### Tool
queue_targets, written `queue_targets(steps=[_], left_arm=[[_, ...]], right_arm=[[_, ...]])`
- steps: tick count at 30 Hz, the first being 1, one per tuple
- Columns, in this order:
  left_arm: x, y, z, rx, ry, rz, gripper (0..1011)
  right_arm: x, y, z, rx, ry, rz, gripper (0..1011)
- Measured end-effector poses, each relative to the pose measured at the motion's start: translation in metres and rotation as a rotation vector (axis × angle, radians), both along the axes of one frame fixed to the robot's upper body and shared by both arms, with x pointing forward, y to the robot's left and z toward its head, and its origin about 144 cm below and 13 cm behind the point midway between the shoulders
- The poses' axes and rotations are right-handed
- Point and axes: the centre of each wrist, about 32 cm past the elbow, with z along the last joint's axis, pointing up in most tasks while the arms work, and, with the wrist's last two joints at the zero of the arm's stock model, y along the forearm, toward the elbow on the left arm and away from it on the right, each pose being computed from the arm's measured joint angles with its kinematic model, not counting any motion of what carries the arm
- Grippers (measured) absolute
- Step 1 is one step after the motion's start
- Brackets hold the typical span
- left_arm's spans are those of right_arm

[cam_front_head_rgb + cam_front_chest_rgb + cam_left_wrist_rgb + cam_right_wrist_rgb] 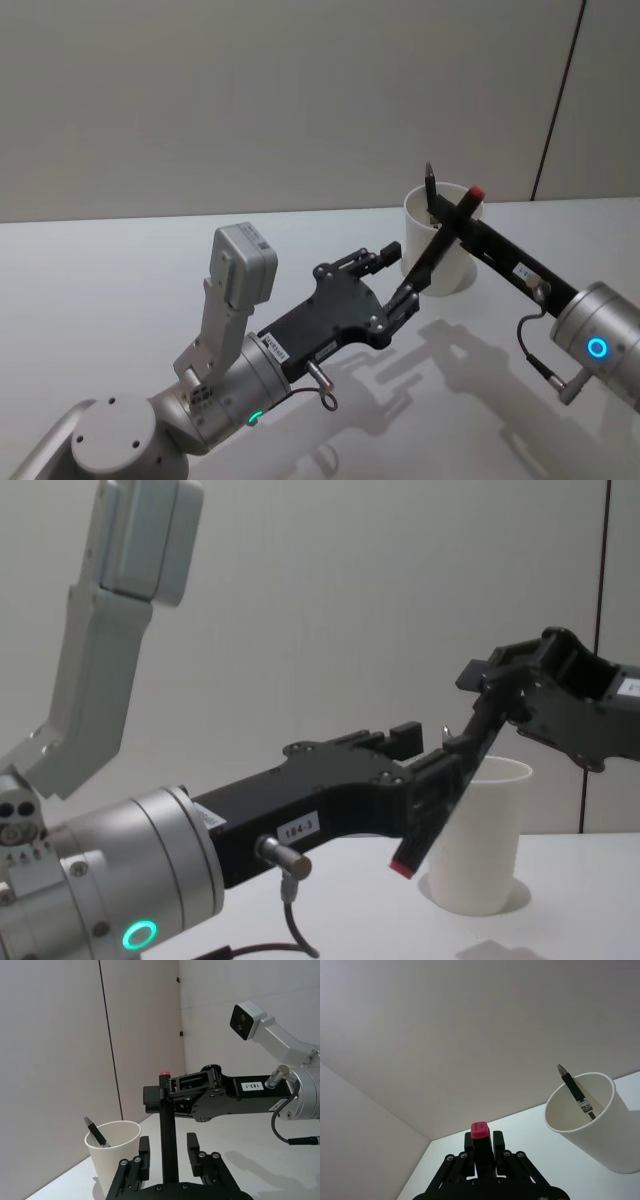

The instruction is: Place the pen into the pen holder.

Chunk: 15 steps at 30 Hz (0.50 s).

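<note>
While your right gripper (462, 215) was clamped on the red-capped pen (440, 243) just beside the cup (440, 262), which already held one, your left gripper (390, 282) stood open, drop pending.

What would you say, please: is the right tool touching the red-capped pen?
Touching. The right wrist view shows the right tool with its fingers closed against both sides of the red-capped pen, just below its cap, with no gap.

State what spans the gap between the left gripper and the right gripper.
The pen does: in the left wrist view it runs from between the open left gripper's fingers up into the right gripper, shut on it.
</note>
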Motion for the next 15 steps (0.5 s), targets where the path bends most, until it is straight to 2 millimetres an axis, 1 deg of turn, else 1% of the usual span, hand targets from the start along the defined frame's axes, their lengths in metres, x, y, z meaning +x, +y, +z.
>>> queue_targets(steps=[1, 3, 5, 6, 7, 8, 9, 10, 11, 12, 15], left_arm=[[0.0, 0.0, 0.0, 0.0, 0.0, 0.0, 455], [0.0, 0.0, 0.0, 0.0, 0.0, 0.0, 518], [0.0, -0.0001, 0.0, 0.0, 0.0, 0.0, 553], [0.0, -0.0001, 0.0, 0.0, 0.0, 0.0, 598], [-0.0001, -0.0001, -0.0001, 0.0, 0.0, 0.0, 609], [-0.0001, -0.0001, -0.0001, 0.0, 0.0, 0.0, 682], [-0.0001, -0.0001, -0.0001, 0.0, 0.0, 0.0, 697], [-0.0001, -0.0001, -0.0001, 0.0, 0.0, 0.0, 740], [-0.0001, -0.0001, -0.0002, 0.0, 0.0, -0.001, 751], [-0.0001, -0.0001, -0.0002, 0.0, 0.0, 0.0, 796], [0.0, -0.0001, -0.0002, 0.001, 0.001, -0.001, 867]], right_arm=[[0.0, 0.0, 0.0, 0.0, 0.0, 0.0, 217], [0.0, 0.0001, 0.0, 0.0, 0.0, 0.001, 217], [0.0, 0.0001, 0.0, 0.0, 0.0, 0.001, 217], [0.0, 0.0001, 0.0, 0.0, 0.0, 0.001, 217], [0.0, 0.0002, 0.0, 0.0, 0.0, 0.001, 217], [0.0, 0.0002, 0.0, 0.0, 0.0, 0.001, 217], [0.0, 0.0002, 0.0, 0.0, 0.0, 0.002, 217], [-0.0001, 0.0002, 0.0, 0.0, -0.001, 0.002, 217], [-0.0001, 0.0002, 0.0, 0.001, -0.001, 0.002, 217], [-0.0001, 0.0002, 0.0001, 0.001, -0.001, 0.002, 217], [-0.0001, 0.0002, 0.0001, 0.001, -0.001, 0.002, 217]])
